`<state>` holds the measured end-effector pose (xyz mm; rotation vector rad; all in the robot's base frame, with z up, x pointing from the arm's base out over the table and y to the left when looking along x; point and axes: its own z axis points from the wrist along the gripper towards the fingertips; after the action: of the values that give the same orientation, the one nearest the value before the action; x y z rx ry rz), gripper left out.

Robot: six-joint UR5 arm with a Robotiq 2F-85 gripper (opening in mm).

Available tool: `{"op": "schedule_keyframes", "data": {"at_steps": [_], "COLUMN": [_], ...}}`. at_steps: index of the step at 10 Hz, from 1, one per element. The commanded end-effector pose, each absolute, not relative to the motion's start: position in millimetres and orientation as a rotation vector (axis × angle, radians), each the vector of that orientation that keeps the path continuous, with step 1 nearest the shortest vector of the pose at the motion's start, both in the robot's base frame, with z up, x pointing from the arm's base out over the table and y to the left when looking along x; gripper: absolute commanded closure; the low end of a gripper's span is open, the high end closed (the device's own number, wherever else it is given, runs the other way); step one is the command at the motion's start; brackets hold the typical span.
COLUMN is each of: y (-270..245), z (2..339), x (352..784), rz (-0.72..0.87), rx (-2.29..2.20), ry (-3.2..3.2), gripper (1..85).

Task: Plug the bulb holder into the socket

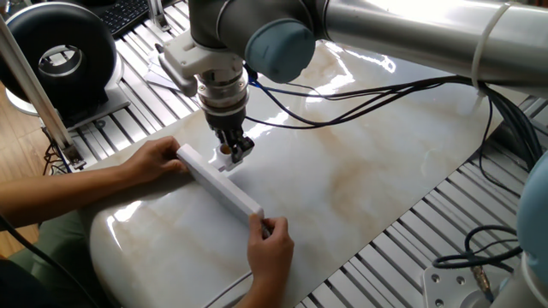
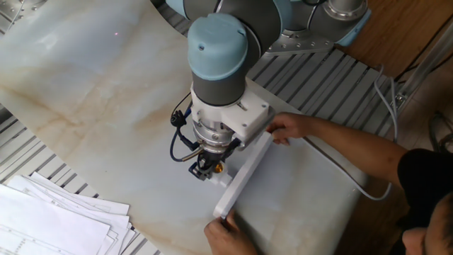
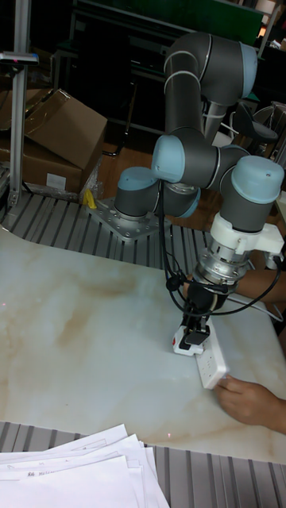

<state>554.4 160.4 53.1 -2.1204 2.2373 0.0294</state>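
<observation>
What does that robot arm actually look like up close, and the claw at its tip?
The arm is a chain of thick silver-grey tubes joined by rounded joints with pale blue caps. Near the tip sits a white block and a ribbed metal ring. The gripper is small and black, with two narrow fingers. Dark cables trail along the arm and loop by the wrist. No markings are readable.

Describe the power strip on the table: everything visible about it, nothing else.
The socket is a long white rectangular power strip, plastic by its look, standing on its long edge and diagonal on the marble table. Outlet holes show on the side facing the gripper in the tall fixed view. A person's hands hold both ends. The gripper presses the small white bulb holder against its long side near the middle. Whether the prongs are seated cannot be told.
</observation>
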Motion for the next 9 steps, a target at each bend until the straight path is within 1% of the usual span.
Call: {"op": "schedule_keyframes", "data": {"at_steps": [1,2,3,4,6,9], "y": [163.5,166.6,172.1,173.9,173.2,181.7], "z": [56.0,55.8,52.3,51.1,53.2,51.6], "x": [552.7,554.0,558.4,566.4,562.1,559.9], "rz": [0.061,0.063,0.07,0.039,0.033,0.06], "rx": [-2.05,-2.022,-2.071,-2.172,-2.261,-2.253], "ry": [2.3,2.329,2.277,2.169,2.09,2.08], "gripper": [84.3,84.3,84.3,84.3,84.3,84.3]}}
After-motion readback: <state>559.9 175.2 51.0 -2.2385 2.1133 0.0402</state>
